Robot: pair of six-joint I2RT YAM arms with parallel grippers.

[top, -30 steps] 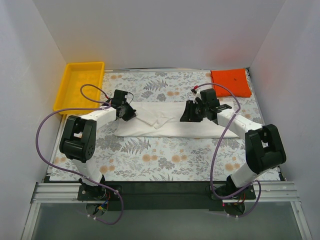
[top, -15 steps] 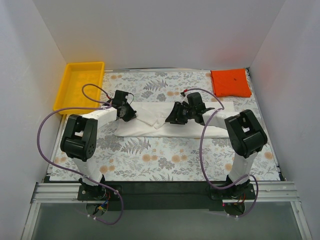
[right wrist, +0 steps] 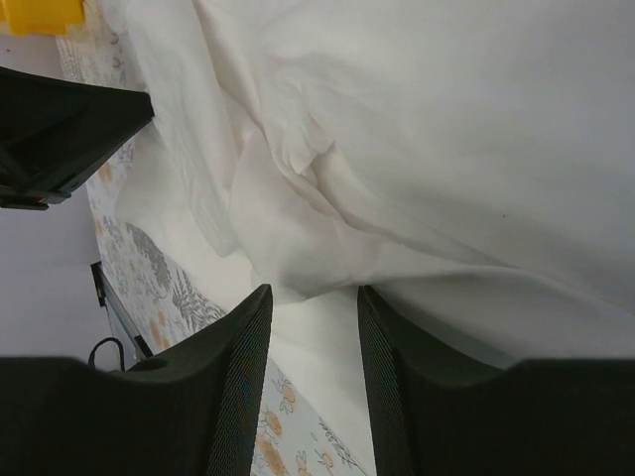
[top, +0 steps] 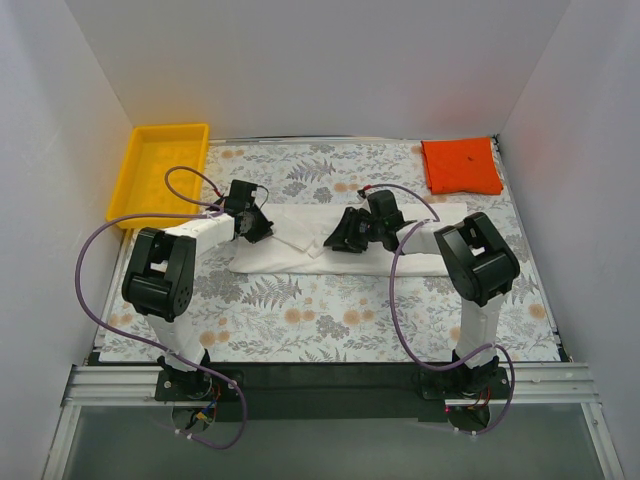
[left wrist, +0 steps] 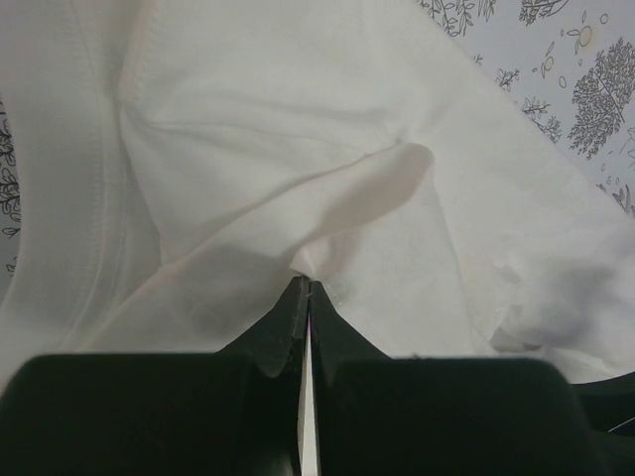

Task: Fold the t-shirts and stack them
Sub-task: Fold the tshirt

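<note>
The white t-shirt (top: 300, 250) lies rumpled and partly folded across the middle of the floral table; no black print shows. It fills the left wrist view (left wrist: 298, 149) and the right wrist view (right wrist: 417, 129). My left gripper (top: 258, 226) is shut on a pinch of the white cloth (left wrist: 310, 266) at the shirt's left end. My right gripper (top: 340, 238) is open over the shirt's middle, its fingers (right wrist: 243, 367) on either side of a cloth fold. The orange-red t-shirt (top: 461, 166) lies folded square at the back right.
A yellow plastic tray (top: 145, 180) stands at the back left corner. White walls close in the table on three sides. Purple cables loop off both arms.
My right gripper has moved left along the white shirt, from its right half to its middle. The left gripper has stayed put, still pinching the cloth.
</note>
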